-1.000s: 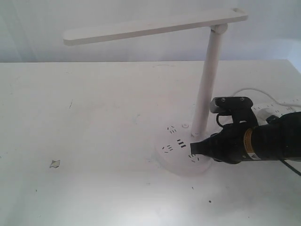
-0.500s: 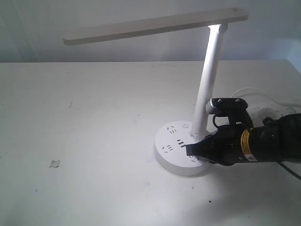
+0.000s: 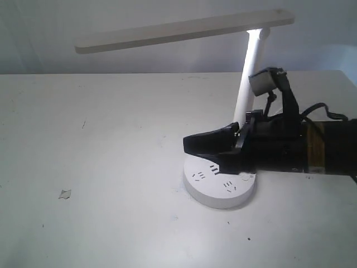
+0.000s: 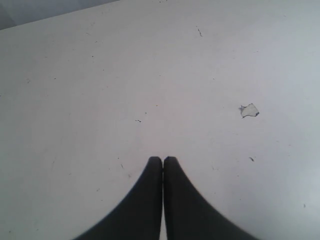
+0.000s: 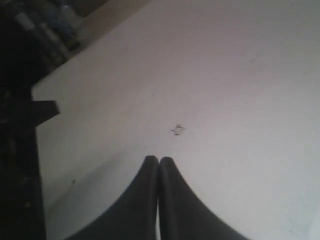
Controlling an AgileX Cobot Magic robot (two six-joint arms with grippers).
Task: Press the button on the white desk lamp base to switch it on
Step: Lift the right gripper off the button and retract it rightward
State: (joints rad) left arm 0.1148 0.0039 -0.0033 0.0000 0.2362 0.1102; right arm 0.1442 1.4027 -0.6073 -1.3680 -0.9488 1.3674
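The right gripper [image 3: 189,143], a black two-fingered claw, has its fingers [image 5: 150,200] pressed flat together with nothing between them. That shape suits poking a button with one blunt tip rather than grasping. It lies almost level over the thick, round, plastic white desk lamp base [image 3: 207,188], which sits on the table right of centre in the exterior view. The tip reaches past the disc's left edge there, which would explain why the right wrist view shows only bare tabletop ahead. I cannot tell whether the underside of the fingers touches the disc. The small buttons are hidden behind the black body, so I cannot tell where they lie relative to the tip. Behind the gripper rises the white desk lamp [image 3: 249,75], whose slim slanted pole [image 3: 241,106] carries a long flat bar head [image 3: 184,30] out over the table. The top of the pole is brightly lit just beneath the head, which suggests to me that the lamp is on and the press is done. If so, the arm need only draw clear. The left gripper [image 4: 163,160], likewise closed on nothing, hangs above the matte white table [image 3: 111,128] near a small pale chip [image 4: 248,110]. It is apparently well apart from the lamp, probably parked out of the way.
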